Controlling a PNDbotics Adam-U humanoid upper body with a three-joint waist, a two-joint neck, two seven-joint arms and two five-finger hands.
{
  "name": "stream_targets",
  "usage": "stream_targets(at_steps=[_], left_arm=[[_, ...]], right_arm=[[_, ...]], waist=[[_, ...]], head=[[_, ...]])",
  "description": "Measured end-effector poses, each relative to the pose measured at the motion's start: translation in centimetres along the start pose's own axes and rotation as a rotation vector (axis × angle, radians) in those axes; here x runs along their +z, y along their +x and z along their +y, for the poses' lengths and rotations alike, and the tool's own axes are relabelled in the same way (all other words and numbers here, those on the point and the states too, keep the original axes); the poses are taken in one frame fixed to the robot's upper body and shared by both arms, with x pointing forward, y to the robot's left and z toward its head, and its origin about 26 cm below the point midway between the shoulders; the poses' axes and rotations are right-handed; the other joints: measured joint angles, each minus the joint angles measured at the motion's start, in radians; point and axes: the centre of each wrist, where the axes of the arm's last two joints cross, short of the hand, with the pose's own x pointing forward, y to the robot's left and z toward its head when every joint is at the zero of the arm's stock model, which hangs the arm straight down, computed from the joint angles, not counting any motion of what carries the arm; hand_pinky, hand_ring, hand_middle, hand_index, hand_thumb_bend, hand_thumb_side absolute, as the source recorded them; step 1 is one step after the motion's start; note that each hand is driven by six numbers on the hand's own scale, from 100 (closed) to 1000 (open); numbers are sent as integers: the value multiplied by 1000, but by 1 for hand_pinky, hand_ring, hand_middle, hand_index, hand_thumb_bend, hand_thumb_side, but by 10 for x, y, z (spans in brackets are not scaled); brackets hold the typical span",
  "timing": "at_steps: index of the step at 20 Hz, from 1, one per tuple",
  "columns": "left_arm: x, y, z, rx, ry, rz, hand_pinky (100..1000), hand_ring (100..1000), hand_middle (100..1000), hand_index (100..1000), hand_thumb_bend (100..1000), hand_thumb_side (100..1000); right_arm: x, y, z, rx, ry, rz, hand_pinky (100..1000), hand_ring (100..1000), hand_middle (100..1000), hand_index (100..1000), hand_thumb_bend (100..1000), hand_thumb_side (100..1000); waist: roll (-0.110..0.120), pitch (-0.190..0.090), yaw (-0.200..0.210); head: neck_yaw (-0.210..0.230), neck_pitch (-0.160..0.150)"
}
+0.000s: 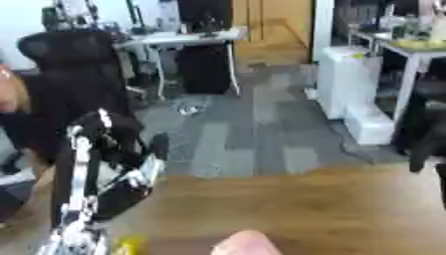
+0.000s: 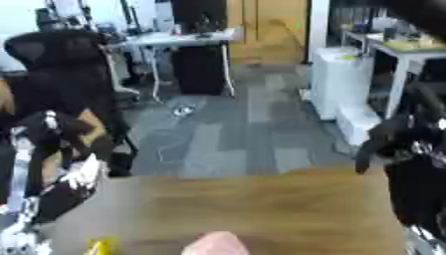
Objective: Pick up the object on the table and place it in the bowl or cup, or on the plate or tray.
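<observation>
The view is blurred and looks out over the far edge of the wooden table (image 1: 305,209). A rounded pink object (image 1: 248,244) shows at the bottom edge, cut off by the frame. A small yellow object (image 1: 131,245) lies to its left, also cut off. My left hand (image 1: 104,134) is raised on its black and silver arm above the table's left side, apart from both objects. My right hand (image 2: 388,139) hangs dark at the right edge, above the table's right corner. No bowl, cup, plate or tray shows in either view.
Beyond the table lies grey carpet floor. A black office chair (image 1: 74,64) stands at the back left, a white desk (image 1: 187,37) behind it, and a white cabinet (image 1: 348,84) at the right with another table (image 1: 418,50) beside it.
</observation>
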Motion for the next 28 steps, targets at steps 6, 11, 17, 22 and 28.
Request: stream_targets(at_steps=[6,11,17,22,28], left_arm=[[1,5,3,49,13,1,127,413,487,615,341,650],[6,6,-1,189,4,47,217,518,603,745,394,751],[11,4,-5,384,-27,77,248,535,620,751,400,780],[13,2,-6,437,-49,78,342,599,672,773,444,772],[16,-2,-7,458,-39,76,545,759,801,878,507,769]], right_arm=[[0,0,0,0,16,1,304,443,571,1000,100,1000],[0,0,0,-4,26,8,301,441,577,1000,100,1000],[0,-1,1,-11,33,17,298,437,577,1000,100,1000],[1,-2,2,-20,34,22,295,436,581,1000,100,1000],[2,-3,3,-26,30,32,301,462,612,1000,100,1000]], waist=[[0,-1,3],[0,-1,-2],[0,1,-8],[0,2,-9],[0,5,-8]], head=[[57,-167],[99,-209],[138,-136],[161,5],[161,207]])
